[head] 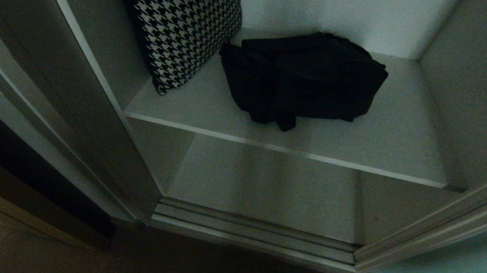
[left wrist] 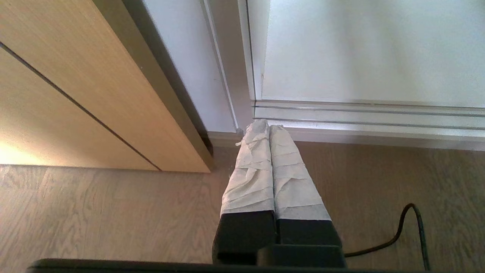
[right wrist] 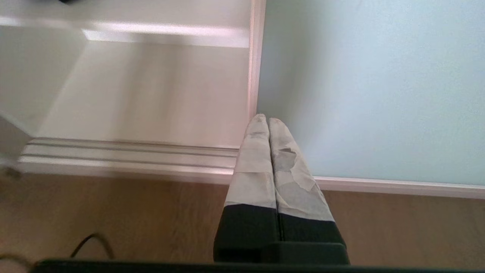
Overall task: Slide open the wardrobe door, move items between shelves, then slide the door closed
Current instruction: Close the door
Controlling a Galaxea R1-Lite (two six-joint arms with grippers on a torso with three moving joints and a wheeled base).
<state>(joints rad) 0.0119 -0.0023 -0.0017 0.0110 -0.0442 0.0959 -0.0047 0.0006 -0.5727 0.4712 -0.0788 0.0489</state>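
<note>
Right pincer (right wrist: 268,120) closed; black fabric (head: 301,78) on shelf (head: 397,129).

Dim head view, bright wrist views

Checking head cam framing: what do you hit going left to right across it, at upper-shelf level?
Silver left frame post → houndstooth cloth → black fabric pile → bare shelf → wardrobe's inner right wall.
</note>
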